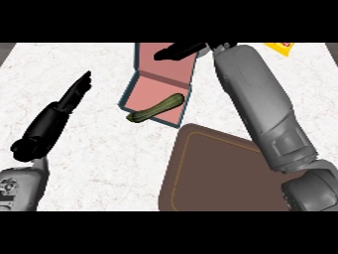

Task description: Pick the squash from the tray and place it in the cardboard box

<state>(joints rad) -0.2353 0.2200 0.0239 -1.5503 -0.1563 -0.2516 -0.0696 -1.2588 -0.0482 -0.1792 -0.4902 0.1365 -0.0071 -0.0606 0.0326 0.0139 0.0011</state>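
The green squash lies in the pink cardboard box, its lower end poking over the box's near left edge. The box stands open at the counter's middle back, flaps up. No hand touches the squash. My right hand hovers over the far part of the box, fingers relaxed and pointing left, holding nothing. The brown tray sits just in front of the box, partly hidden by my right forearm, with nothing showing on it. At the left, my left hand rests open with straight fingers pointing away.
A yellow object shows at the counter's back right corner. The white marble counter stretches between my left arm and the tray. My right forearm crosses above the tray's right side.
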